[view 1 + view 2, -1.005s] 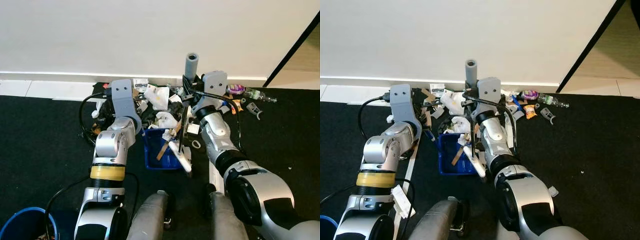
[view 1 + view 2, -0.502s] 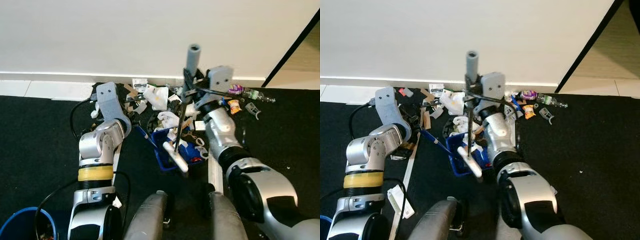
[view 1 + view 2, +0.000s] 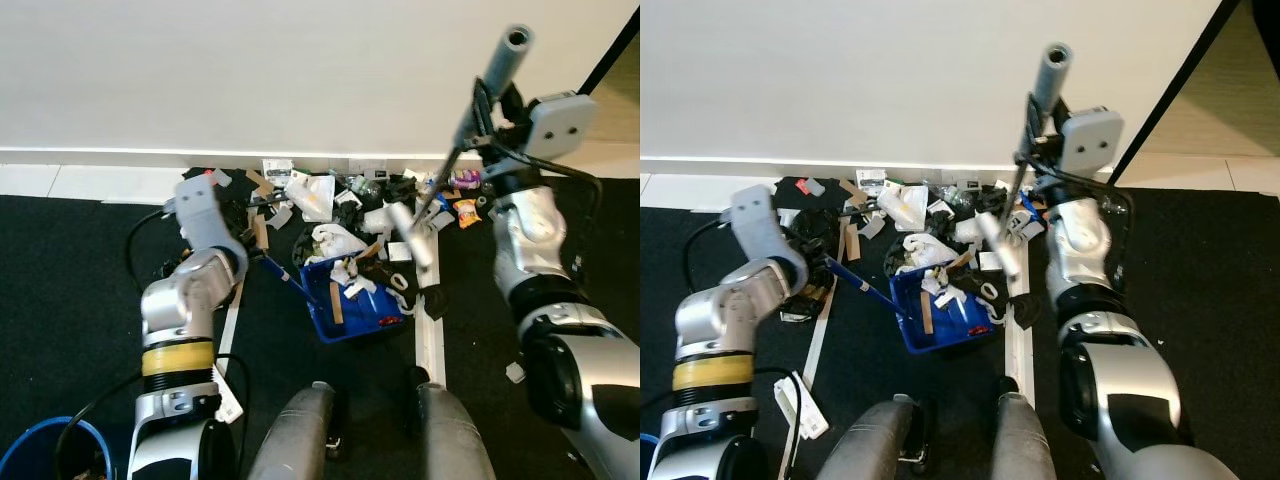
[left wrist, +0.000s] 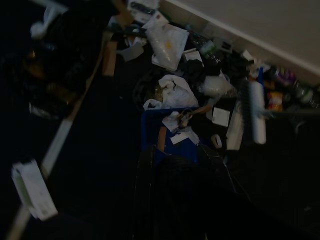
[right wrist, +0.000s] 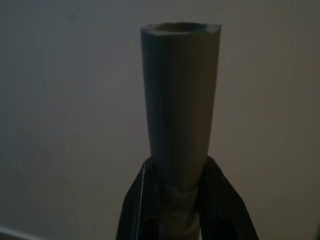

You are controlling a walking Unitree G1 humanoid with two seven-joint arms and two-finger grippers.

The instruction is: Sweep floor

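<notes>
By wall, right jaws [image 5: 177, 185] clamping broom handle [image 5: 179, 95]

broom handle [image 5: 180, 95]: matt grey, smooth, plastic-looking grip on thin dark rod. right gripper [image 5: 181, 187]: glossy black fingers [image 5: 137, 210], clamped on handle. dustpan [image 3: 352, 300]: shiny blue plastic. litter [image 3: 335, 215]: crumpled white paper, clear film, brown card strips, wrappers. floor [image 3: 80, 260]: matt black carpet, fine rough pile. wall [image 3: 250, 70]: smooth matt off-white. arms [image 3: 185, 300]: brushed silver metal, grey plastic camera housings. bucket [image 3: 30, 440]: blue plastic rim.
</notes>
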